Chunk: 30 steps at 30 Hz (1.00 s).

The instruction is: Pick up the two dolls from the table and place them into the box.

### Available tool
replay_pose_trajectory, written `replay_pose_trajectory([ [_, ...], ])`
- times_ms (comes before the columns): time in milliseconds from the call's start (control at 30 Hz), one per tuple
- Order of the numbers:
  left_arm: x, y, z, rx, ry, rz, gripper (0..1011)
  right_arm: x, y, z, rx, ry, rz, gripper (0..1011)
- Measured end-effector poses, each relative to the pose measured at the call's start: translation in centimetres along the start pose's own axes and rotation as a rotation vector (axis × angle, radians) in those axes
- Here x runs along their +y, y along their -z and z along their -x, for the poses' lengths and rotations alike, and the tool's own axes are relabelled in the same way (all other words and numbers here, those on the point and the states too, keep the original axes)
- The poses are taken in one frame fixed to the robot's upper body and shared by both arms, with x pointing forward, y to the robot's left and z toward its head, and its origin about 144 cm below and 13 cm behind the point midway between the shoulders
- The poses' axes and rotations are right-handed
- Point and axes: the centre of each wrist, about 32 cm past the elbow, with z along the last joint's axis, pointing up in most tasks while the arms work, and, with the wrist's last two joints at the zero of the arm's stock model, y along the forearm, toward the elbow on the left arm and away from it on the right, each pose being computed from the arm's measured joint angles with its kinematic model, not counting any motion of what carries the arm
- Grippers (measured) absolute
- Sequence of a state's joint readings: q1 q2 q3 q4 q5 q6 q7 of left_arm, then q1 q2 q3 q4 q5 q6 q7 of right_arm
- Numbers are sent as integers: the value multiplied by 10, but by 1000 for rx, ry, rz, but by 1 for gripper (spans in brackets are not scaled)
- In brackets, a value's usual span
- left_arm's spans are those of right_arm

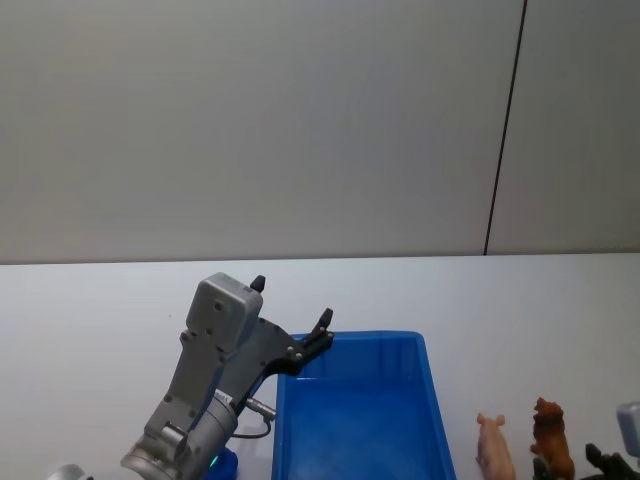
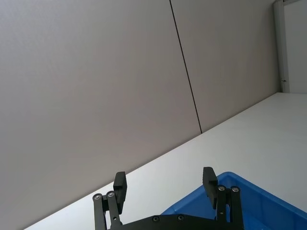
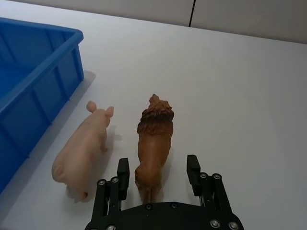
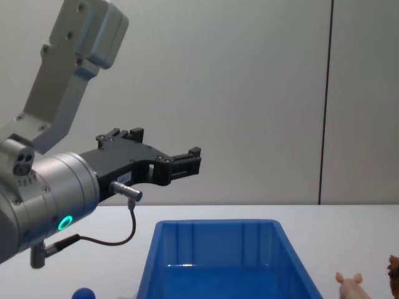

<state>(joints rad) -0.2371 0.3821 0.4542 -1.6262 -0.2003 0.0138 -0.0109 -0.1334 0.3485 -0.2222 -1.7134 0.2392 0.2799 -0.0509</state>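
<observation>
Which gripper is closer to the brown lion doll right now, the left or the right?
Right. The right gripper, open, hovers close at the rear end of the brown doll; the left gripper hangs open over the far left corner of the box, well away.

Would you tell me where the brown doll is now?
In the head view, the brown doll stands lower right on the table, between the pink pig and the right end effector.

The chest view's right edge cuts off the brown doll (image 4: 394, 271).
</observation>
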Motion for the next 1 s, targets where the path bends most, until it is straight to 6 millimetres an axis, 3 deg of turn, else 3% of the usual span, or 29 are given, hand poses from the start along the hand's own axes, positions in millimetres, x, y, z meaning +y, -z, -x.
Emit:
replay_pose_trajectory([
  [500, 0, 0, 0, 0, 0, 0, 1001, -3, 7, 5, -13, 16, 4, 298],
  [1000, 0, 0, 0, 0, 0, 0, 1001, -9, -4, 10, -47, -7, -101, 281],
])
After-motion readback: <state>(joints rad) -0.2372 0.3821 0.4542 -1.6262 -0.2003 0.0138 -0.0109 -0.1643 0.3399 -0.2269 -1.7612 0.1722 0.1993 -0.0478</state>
